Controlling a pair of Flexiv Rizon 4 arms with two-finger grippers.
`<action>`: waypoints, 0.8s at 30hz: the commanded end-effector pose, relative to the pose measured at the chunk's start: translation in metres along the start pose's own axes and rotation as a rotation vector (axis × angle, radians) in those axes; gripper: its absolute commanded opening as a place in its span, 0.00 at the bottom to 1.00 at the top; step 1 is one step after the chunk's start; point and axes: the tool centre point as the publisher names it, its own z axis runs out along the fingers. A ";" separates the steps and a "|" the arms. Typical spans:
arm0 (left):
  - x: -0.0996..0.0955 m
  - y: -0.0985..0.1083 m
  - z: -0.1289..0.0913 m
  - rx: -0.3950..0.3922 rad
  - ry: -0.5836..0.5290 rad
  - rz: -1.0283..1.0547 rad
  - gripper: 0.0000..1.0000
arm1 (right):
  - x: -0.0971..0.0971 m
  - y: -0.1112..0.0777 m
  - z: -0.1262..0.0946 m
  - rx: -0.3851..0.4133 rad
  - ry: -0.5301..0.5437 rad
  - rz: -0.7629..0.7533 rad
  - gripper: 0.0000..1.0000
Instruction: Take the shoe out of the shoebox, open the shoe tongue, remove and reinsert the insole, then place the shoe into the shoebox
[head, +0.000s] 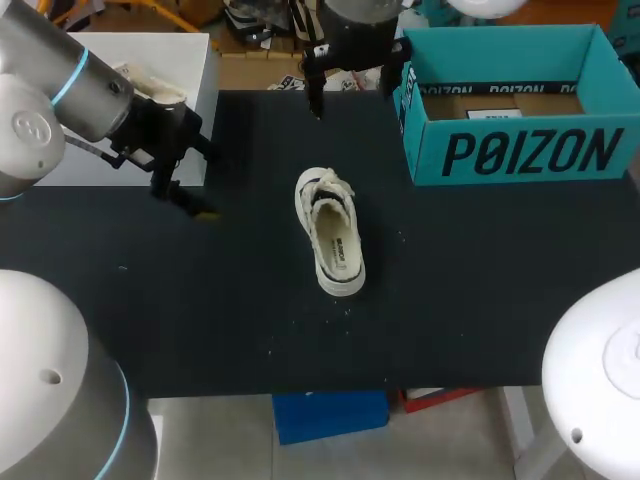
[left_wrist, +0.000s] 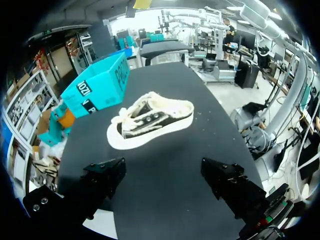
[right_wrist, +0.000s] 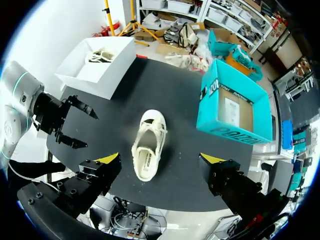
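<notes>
– Two boxes and one shoe: is that all you have me working around?
– Nearly. Your black table (head: 200, 300) carries everything. Biggest on it is the teal shoebox (head: 520, 150), open-topped at the far right corner, with a brown floor and a white slip showing inside. It stands well apart from the middle, I judge so that you have room to work and a short way back at the end.
– And opposite?
– You have a white bin (head: 190, 60) at the far left corner, with something pale and laced lying in it. I cannot tell what. It looks to be no part of your job.
– Where is the shoe?
– Your white sneaker (head: 331, 232) stands on its sole mid-table, out of the shoebox and touching neither box. Its toe points to the far edge, its laces (head: 322, 185) are loose, and the insole (head: 338, 250) shows in the opening. Upright and central, I think, so either arm reaches it.
– My hands?
– Your left gripper (left_wrist: 167, 177) hangs low by the white bin, fingers spread wide and holding nothing, with the sneaker ahead of it. Your right gripper (head: 352, 85) hovers well above the far edge, on the shoebox's side, likewise spread and empty.
– Anything in the way?
– You have only pale specks (head: 346, 305) scattered near the sneaker's heel. No object stands between either gripper and the sneaker.
</notes>
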 end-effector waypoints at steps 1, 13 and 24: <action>0.001 0.000 0.000 -0.004 -0.001 0.000 1.00 | 0.007 0.008 0.032 0.176 -0.150 0.003 1.00; 0.001 0.000 0.000 -0.004 -0.001 0.000 1.00 | -0.014 -0.019 0.069 0.104 -0.150 0.039 1.00; 0.001 0.000 0.000 -0.004 -0.001 0.000 1.00 | -0.031 -0.039 0.123 0.061 -0.123 0.047 1.00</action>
